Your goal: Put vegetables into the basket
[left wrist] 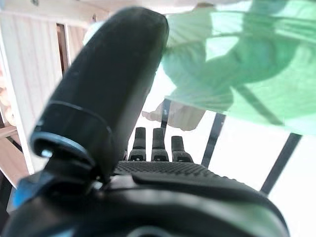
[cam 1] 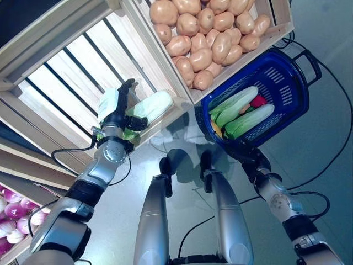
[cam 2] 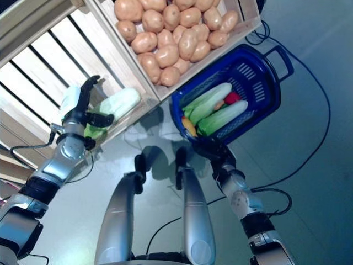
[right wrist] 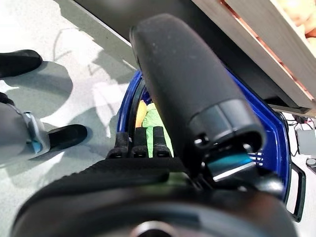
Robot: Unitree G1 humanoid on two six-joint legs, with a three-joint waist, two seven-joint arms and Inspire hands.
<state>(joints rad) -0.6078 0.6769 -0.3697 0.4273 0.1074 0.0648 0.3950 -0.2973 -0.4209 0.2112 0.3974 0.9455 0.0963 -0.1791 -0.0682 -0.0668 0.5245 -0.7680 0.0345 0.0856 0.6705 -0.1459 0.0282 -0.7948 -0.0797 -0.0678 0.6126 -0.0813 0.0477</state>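
Left hand [cam 1: 117,113] up at the slatted wooden crate [cam 1: 60,72], at the crate's front corner. A pale green cabbage [cam 1: 150,106] lies there on the slats, and the hand is open around it: thumb on one side, fingers on the other, leaf showing just past the thumb in the left wrist view. A second pale vegetable [cam 1: 107,102] sits right beside the hand; cannot tell whether the hand touches it.

Neighbouring crate [cam 1: 278,19] is heaped with potatoes [cam 1: 205,27].

Blue basket [cam 1: 284,69] is at the right hand [cam 1: 246,152], which is open at its near rim, as the right wrist view shows. The basket stands on the grey floor [cam 1: 325,105], just below the potato crate. Inside: two long pale green vegetables [cam 1: 249,120] lying side by side, a red item [cam 1: 258,101] between them, something orange [cam 1: 216,130] at the near end.

Purple-white onions [cam 1: 14,218] show in a lower bin, well apart from both hands.
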